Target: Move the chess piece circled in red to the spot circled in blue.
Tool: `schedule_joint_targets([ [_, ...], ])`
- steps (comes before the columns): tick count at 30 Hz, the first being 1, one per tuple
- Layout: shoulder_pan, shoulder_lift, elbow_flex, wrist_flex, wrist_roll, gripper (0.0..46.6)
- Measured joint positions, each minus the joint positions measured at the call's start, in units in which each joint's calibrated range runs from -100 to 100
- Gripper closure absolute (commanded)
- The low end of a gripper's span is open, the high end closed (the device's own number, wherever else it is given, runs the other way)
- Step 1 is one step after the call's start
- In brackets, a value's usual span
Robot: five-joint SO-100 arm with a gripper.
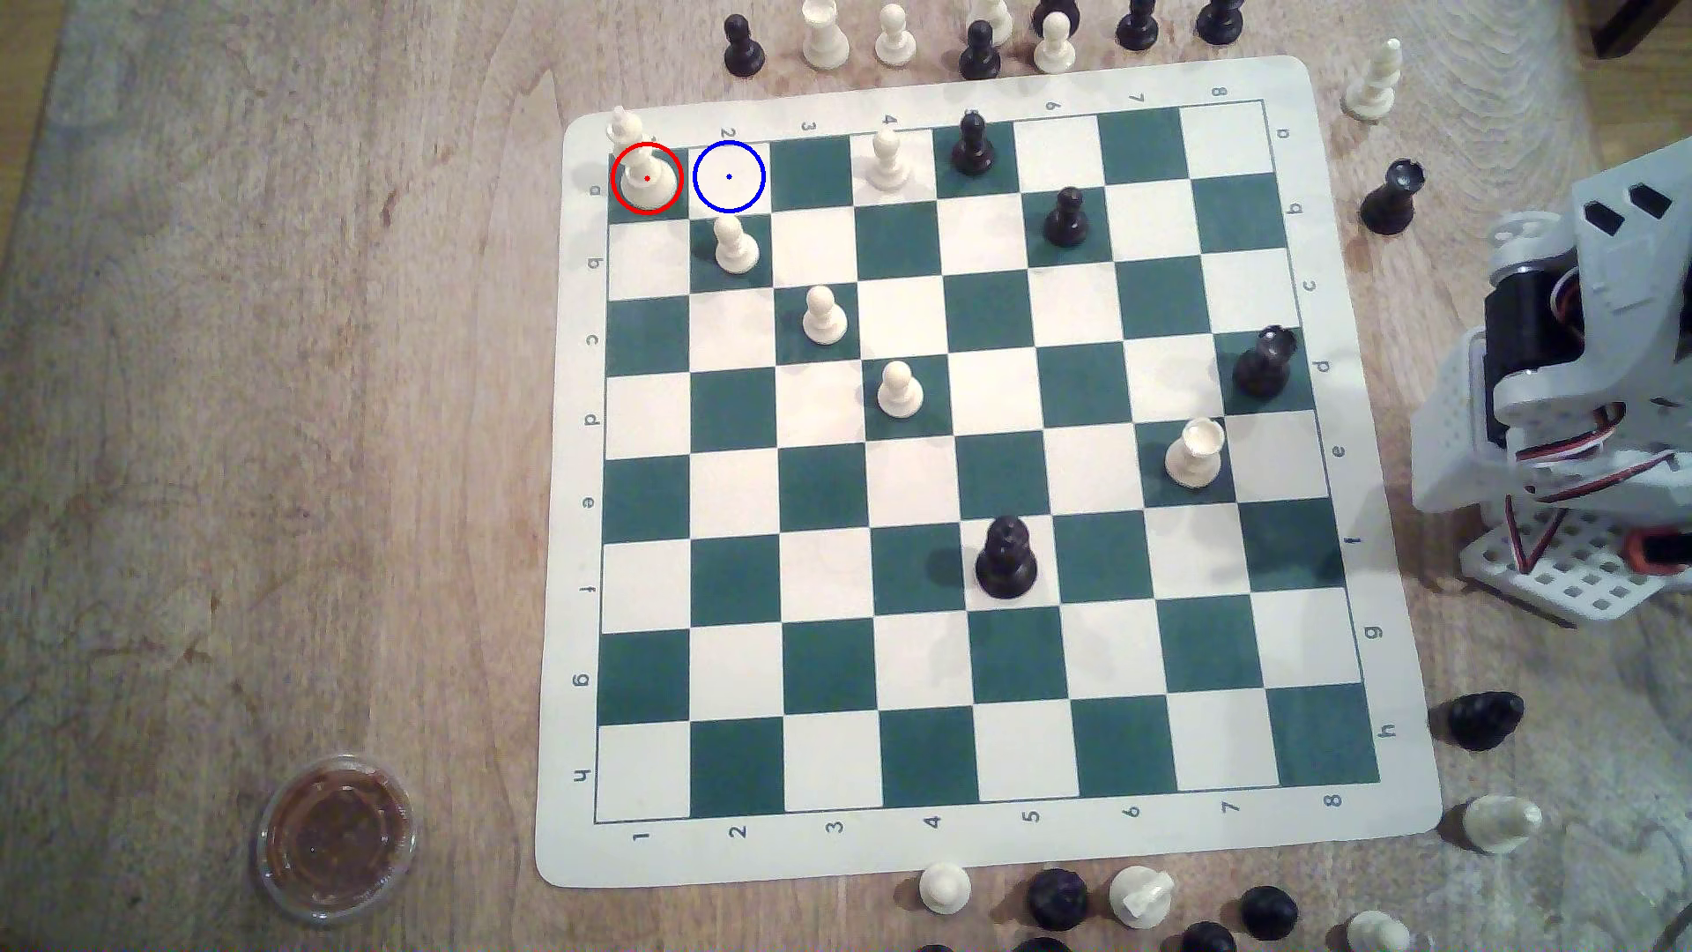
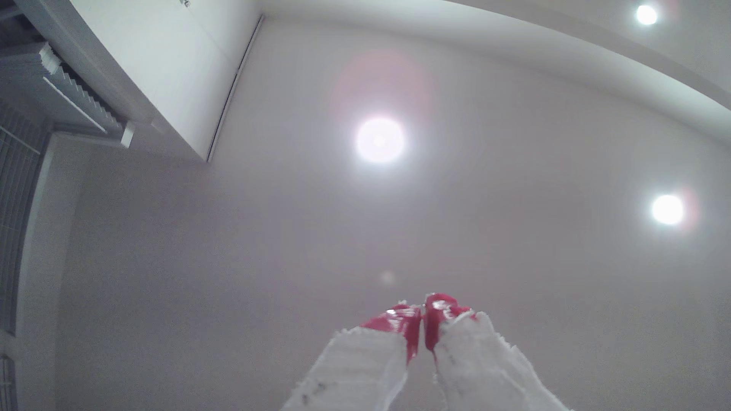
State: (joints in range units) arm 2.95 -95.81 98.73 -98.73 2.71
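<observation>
The chess piece circled in red [image 1: 646, 174] is a tall cream piece standing on the far corner square at the exterior view's left. Right beside it, one square toward the exterior view's right, lies the spot circled in blue [image 1: 729, 177], a bare cream square. My arm [image 1: 1575, 384] is folded at the exterior view's right edge, far from both. In the wrist view my gripper [image 2: 422, 312] points up at the ceiling, its red-tipped white fingers [image 2: 395, 320] pressed together, shut on nothing.
The green-and-cream board [image 1: 970, 860] carries cream pawns [image 1: 735, 247] [image 1: 824, 316] [image 1: 899, 390] [image 1: 886, 160], black pieces [image 1: 972, 146] [image 1: 1067, 218] [image 1: 1006, 558] [image 1: 1265, 362] and a cream cup-topped piece [image 1: 1195, 453]. Captured pieces ring the board. A lidded brown cup [image 1: 336, 835] sits near-left.
</observation>
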Motion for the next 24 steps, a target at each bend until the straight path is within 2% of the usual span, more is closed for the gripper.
schedule_joint_targets([
  [5, 1.0, 0.2, 0.0, 4.5, 0.2, 46.4],
  [13, 3.9, 0.2, -0.2, 28.8, 0.0, 46.4],
  [17, 5.9, 0.2, -1.4, 45.7, 0.0, 46.4],
  [21, 8.6, 0.3, -6.2, 73.1, 0.0, 46.4],
  [24, 9.6, 2.7, -9.3, 81.8, 0.0, 46.4],
])
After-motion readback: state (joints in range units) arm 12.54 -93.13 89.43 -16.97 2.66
